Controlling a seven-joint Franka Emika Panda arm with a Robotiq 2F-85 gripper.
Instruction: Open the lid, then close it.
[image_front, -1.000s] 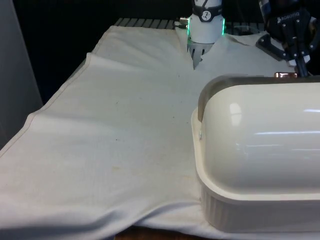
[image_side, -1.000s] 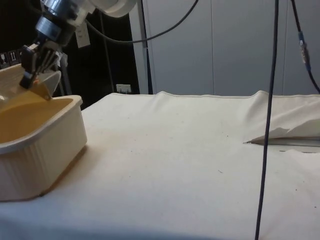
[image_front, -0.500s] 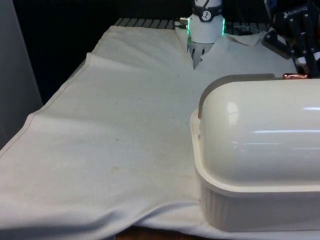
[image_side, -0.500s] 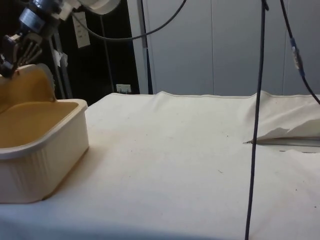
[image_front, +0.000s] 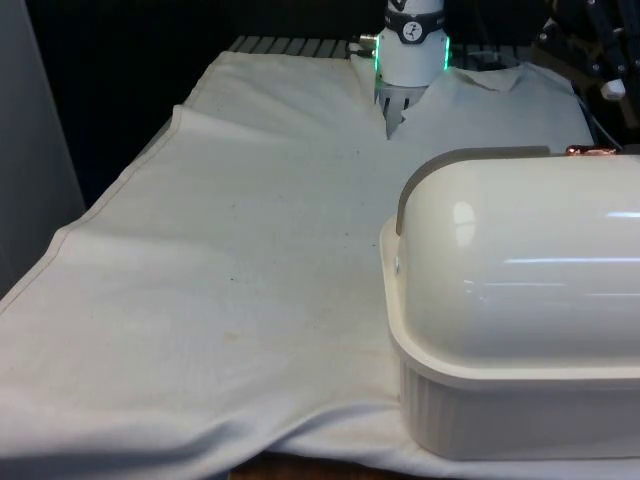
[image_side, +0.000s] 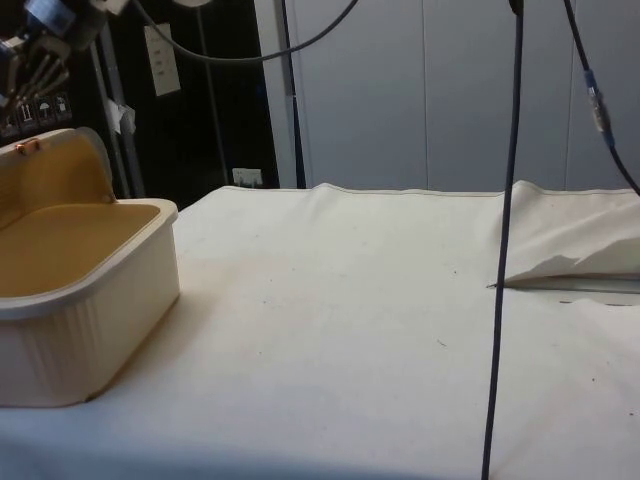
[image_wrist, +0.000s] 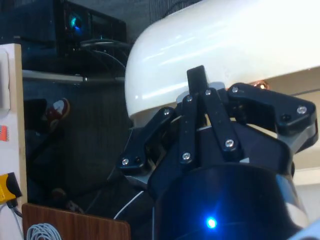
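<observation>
A cream bread box (image_front: 480, 415) stands at the front view's right, its domed roll-top lid (image_front: 520, 270) rolled back. In the side view the box (image_side: 100, 300) is open, its yellowish inside bare, and the lid (image_side: 60, 170) stands raised behind it. A small copper handle (image_side: 28, 146) sits on the lid's upper edge. My black gripper (image_side: 30, 72) hangs above that handle, apart from it. The wrist view has the fingers (image_wrist: 197, 80) pressed together with nothing between them, the white lid (image_wrist: 225, 45) and the copper handle (image_wrist: 260, 84) just beyond. In the front view the gripper (image_front: 608, 80) is at the top right.
White cloth (image_front: 250, 250) covers the table, with a raised fold (image_side: 570, 265) at the side view's right. Black cables (image_side: 505, 230) hang down in front of the side camera. The robot's white base (image_front: 412, 55) stands at the table's far end.
The gripper has let go of the copper handle and risen away from it. The lid has swung further back, so the box stands more open than a second ago.
</observation>
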